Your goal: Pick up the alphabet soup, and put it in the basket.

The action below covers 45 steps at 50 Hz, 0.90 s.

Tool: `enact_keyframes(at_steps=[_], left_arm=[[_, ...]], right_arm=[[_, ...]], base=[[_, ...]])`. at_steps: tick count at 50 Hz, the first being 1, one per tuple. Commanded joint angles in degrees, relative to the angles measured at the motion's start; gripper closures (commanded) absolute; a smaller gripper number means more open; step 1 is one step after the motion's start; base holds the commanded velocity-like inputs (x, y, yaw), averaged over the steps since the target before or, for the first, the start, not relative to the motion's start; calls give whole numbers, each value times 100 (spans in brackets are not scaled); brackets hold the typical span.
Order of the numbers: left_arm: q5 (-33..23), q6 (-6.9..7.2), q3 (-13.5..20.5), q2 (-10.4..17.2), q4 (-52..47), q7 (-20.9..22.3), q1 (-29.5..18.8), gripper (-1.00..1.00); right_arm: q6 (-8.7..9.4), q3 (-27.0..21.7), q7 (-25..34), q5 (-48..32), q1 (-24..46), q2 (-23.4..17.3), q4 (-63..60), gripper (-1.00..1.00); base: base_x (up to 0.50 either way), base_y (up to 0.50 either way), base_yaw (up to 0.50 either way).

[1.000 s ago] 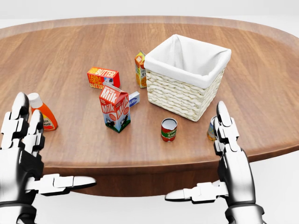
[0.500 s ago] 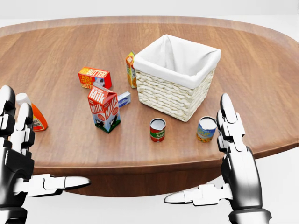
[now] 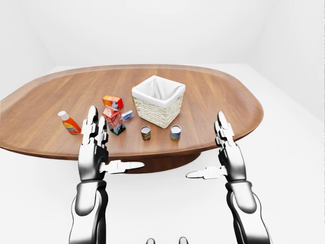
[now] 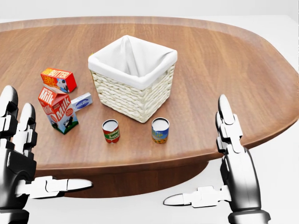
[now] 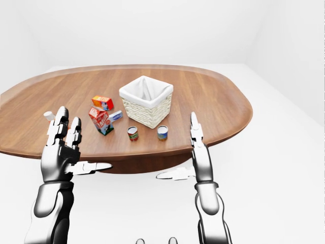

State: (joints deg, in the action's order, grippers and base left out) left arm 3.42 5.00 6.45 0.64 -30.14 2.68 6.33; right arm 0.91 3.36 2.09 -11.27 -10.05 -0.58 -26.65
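While both hands hang splayed and empty below the counter (image 4: 243, 70) edge, the alphabet soup (image 4: 111, 131) stands upright just below the basket (image 4: 132, 79), up and left of the right hand (image 4: 233, 158), which is nearer than the left hand (image 4: 18, 154).

Bright, even, shadow-soft simulator light; sharp all over.

The white room gives flat, diffuse light with no single visible source. The wooden table (image 4: 224, 60) carries a pale sheen along its far edge and only faint, short shadows under the basket (image 4: 133, 88), the two cans and the milk carton (image 4: 58, 109). The basket's white cloth lining is near overexposed, with grey folds inside. The left hand (image 3: 94, 147) and right hand (image 3: 226, 152) show glossy metal highlights and dark joints. No blur or grain; the eye views are wide, with mild stretching toward their edges.
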Motion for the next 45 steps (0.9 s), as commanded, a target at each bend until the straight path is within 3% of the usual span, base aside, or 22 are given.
enact_keyframes(at_steps=[1,6,8,15,30,45], left_arm=[[0,0,-14,-9,-36,6,23,-100],[24,0,0,-7,-32,12,18,-100],[21,0,-3,-6,-33,14,22,-100],[31,0,4,-5,-42,17,9,-100],[50,0,22,0,35,27,-2,-100],[41,0,16,-2,32,25,13,-100]], right_arm=[[-108,23,-26,-90,17,-12,133,-100],[-119,46,-36,-172,10,-14,140,-100],[-200,91,-27,-221,-5,-18,201,-100],[-96,100,9,-224,-5,-11,129,-100],[-154,136,-29,-361,19,-25,290,-100],[-188,139,-36,-410,7,-26,309,-100]], base=[[0,-50,0],[0,-32,0],[0,0,0],[0,0,0],[0,0,0],[30,0,0]])
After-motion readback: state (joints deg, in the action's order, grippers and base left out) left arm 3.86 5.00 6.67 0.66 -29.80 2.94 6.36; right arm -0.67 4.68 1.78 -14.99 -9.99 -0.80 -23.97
